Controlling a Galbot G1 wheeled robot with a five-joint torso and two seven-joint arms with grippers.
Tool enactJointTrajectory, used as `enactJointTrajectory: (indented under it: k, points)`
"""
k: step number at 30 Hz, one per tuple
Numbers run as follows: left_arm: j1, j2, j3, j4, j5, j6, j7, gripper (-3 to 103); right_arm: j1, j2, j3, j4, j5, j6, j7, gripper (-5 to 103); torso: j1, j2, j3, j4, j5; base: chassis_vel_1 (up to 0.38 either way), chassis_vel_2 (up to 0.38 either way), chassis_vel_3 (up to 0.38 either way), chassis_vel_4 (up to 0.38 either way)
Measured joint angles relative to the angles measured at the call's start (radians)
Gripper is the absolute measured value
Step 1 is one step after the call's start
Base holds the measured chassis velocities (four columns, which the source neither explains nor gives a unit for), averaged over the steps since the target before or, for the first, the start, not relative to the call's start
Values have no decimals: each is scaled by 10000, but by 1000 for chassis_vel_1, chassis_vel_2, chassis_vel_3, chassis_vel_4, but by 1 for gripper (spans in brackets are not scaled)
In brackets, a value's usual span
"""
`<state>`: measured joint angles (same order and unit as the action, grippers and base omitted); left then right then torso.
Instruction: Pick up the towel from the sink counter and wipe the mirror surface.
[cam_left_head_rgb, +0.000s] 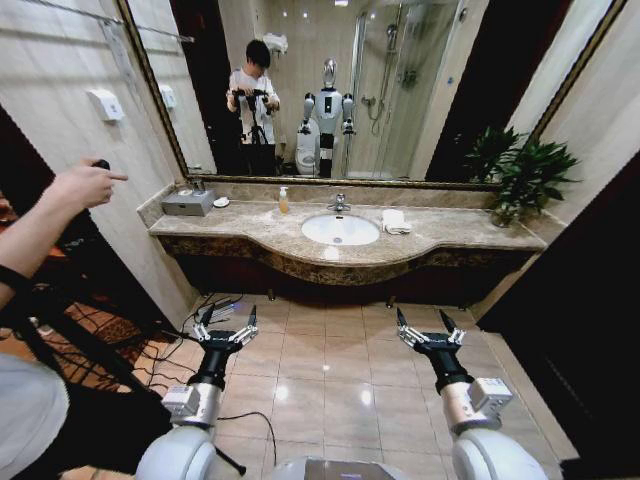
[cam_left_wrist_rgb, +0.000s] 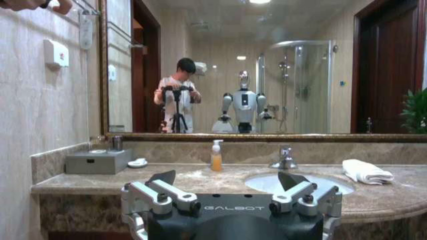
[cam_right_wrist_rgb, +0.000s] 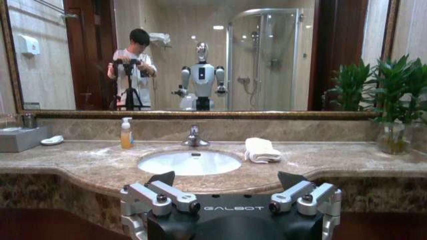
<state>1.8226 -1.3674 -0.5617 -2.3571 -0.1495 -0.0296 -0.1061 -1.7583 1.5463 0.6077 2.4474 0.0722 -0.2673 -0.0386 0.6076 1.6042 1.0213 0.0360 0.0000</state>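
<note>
Left gripper (cam_left_head_rgb: 226, 331): jaws spread, empty, above floor.
Right gripper (cam_left_head_rgb: 429, 329): likewise.
Towel (cam_left_head_rgb: 396, 221): folded beside basin (cam_left_head_rgb: 340, 230); likely soft, light; pinch its top fold.

Left hand (cam_left_wrist_rgb: 230, 186) open, well short of tabletop (cam_left_wrist_rgb: 200, 181); towel (cam_left_wrist_rgb: 365, 171) beyond, beside basin (cam_left_wrist_rgb: 267, 183), under mirror (cam_left_wrist_rgb: 267, 65).
</note>
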Motion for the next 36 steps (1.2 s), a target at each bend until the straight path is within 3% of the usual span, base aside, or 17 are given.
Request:
enactJointTrajectory:
  k: [16, 36]
  points:
    - [0, 0, 0, 0, 0, 0, 0, 100, -136, -47, 190, 181, 147, -1, -134, 100, 0, 0, 0, -1, 0, -45, -54, 43, 45]
    - [0, 1, 0, 0, 0, 0, 0, 100, 689, -44, 310, -81, 939, 852, 813, 100, 0, 0, 0, 0, 0, -12, -17, 12, 14]
